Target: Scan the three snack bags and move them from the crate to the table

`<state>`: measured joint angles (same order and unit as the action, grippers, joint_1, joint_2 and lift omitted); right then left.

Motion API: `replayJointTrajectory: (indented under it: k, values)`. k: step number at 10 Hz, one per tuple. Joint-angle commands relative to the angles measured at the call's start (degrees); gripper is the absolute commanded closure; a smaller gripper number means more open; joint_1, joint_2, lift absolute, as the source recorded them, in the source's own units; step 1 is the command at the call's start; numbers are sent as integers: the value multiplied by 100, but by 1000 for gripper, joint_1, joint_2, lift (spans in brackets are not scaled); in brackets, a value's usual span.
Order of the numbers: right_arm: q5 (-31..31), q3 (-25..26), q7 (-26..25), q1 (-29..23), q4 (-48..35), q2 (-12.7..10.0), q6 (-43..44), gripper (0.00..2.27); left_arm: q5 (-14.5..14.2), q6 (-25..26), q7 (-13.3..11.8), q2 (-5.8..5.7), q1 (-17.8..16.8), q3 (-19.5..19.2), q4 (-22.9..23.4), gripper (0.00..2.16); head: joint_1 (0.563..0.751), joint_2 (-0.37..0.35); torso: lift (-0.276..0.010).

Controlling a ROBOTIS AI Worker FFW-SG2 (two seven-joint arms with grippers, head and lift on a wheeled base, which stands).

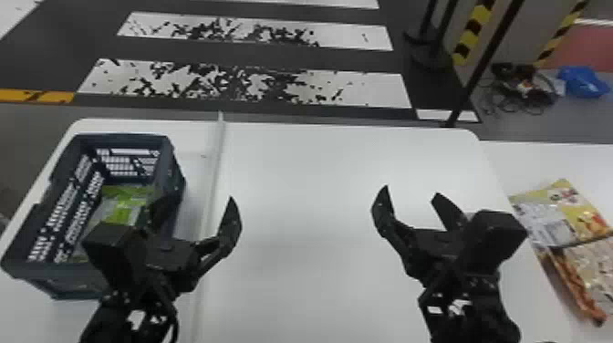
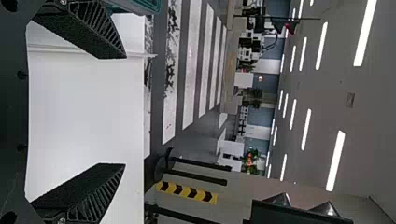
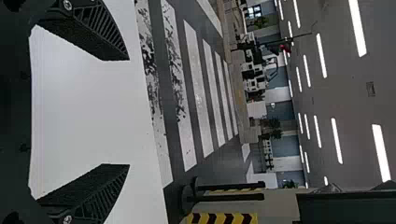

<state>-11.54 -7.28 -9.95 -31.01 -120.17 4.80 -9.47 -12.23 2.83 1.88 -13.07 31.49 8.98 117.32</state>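
Snack bag, green with greyish clear-looking parts (image 1: pixel 119 200), lies low inside the dark slotted crate (image 1: pixel 59 279), at the robot's left. Two more bags at far right on a white side surface (image 1: pixel 565 157): one yellow and silvery-grey (image 1: pixel 549 214), the other pale, speckled, with an orange-brown edge (image 1: pixel 593 264); they touch or overlap, cannot tell which.

Left gripper (image 1: pixel 196 207): jaws spread, nothing between them; one finger seen against the crate's right wall, contact unclear. Right gripper (image 1: pixel 410 196): jaws apart too, unloaded, over the table's right part.

Crate walls rise around the green bag; rim open on top. Broad bare stretch of table between the two grippers. Table corners rounded.

Table (image 1: pixel 310 205) white, smooth; a pale narrow strip (image 1: pixel 212 182) runs front to back just beside the crate. Past the far edge, dark floor with white stripes (image 1: pixel 369 91), black-flecked. Yellow-and-black banding (image 1: pixel 472 29), cables (image 1: pixel 520 84) and a blue bundle (image 1: pixel 581 82) beyond, right. Long ceiling lights (image 2: pixel 336 161) overhead.
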Motion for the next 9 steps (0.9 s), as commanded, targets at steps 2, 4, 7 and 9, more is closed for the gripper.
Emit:
replayJointTrajectory:
  k: [2,4,7,9]
  values:
    - [90,16,-69,-89,-33,4,90,70,-7,64,-65,-20,138,-178,213,36,695,-28,-62]
    - [187,25,-69,-107,-24,4,90,70,-148,152,-267,-46,174,-538,397,36,695,-25,-62]
    - [187,60,-69,-186,-6,56,90,76,-754,1137,-609,-108,-11,-1821,758,70,695,46,-62]
    - [187,7,-60,-195,20,170,107,80,-939,1945,-680,-152,-310,-2410,661,80,695,129,-62]
